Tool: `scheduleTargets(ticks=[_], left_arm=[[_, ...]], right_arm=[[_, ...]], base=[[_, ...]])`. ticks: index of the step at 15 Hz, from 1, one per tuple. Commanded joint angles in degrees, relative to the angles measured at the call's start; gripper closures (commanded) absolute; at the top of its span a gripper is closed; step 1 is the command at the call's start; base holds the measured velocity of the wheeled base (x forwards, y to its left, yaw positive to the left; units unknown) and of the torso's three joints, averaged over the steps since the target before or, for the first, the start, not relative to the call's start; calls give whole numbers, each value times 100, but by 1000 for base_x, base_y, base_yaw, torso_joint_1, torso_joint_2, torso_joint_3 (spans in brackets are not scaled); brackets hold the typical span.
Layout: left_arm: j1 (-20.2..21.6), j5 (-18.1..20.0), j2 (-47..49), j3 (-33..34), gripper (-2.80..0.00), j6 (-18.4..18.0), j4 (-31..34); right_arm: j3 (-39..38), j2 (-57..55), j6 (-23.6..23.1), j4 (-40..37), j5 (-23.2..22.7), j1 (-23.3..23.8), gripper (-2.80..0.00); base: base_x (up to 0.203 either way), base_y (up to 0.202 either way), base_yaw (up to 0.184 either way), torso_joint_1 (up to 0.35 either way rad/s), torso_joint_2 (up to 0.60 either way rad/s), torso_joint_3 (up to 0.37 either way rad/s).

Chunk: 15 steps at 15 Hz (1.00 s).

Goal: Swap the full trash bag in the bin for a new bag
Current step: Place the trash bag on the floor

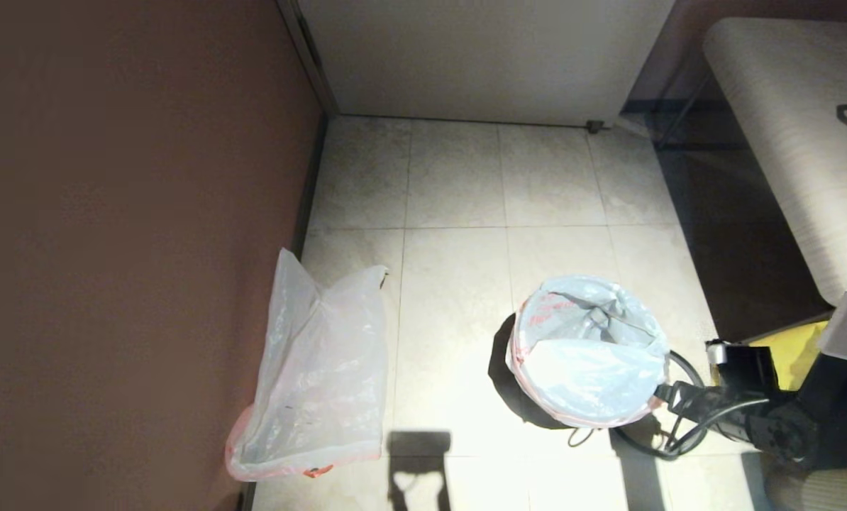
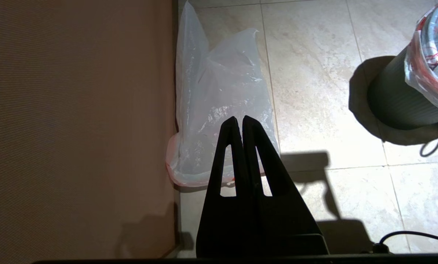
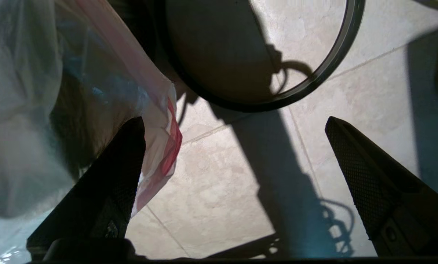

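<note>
Bin (image 1: 537,404) stood on floor tiles (image 1: 452,284), bag (image 1: 590,348) draped over rim (hoop (image 1: 682,408) lying beside). Right tool (image 3: 233,146) gaped wide at rim; left tool (image 2: 240,123) pinched closed, empty.

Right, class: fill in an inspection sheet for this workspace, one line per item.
Surface: tiled floor, sunlit.
Job's things: bin lined with a bag; grey hoop on the floor beside it; loose clear bag by the wall.
Clutter: yellow thing by the bench, small dark items on it.
Grippers: right gripper open at the bin's rim; left gripper shut, over the loose bag.
Cables: black cable.
Surroundings: brown wall, bench.
</note>
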State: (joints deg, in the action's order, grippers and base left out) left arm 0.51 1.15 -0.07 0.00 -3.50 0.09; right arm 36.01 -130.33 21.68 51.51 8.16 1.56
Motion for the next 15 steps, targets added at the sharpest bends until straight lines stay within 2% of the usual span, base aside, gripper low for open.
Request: scheduleTargets(ticks=[1,5,11,15], left_arm=[[2,0,-10,0,0,-2,-1],[2,0,-10,0,0,-2,-1],[2,0,-10,0,0,-2,-1],[2,0,-10,0,0,-2,-1]], right_arm=[[204,-243,-310,141,449,-70,-280],[203,-414,-332,97,891,-128,-280],[57,-461,-570,137,1897,-160,-280],[-519,-66,-547,502,1875,-318,-280]], base=[[0,0,0,0,0,0],[0,0,0,0,0,0],[0,0,0,0,0,0],[0,0,0,0,0,0]])
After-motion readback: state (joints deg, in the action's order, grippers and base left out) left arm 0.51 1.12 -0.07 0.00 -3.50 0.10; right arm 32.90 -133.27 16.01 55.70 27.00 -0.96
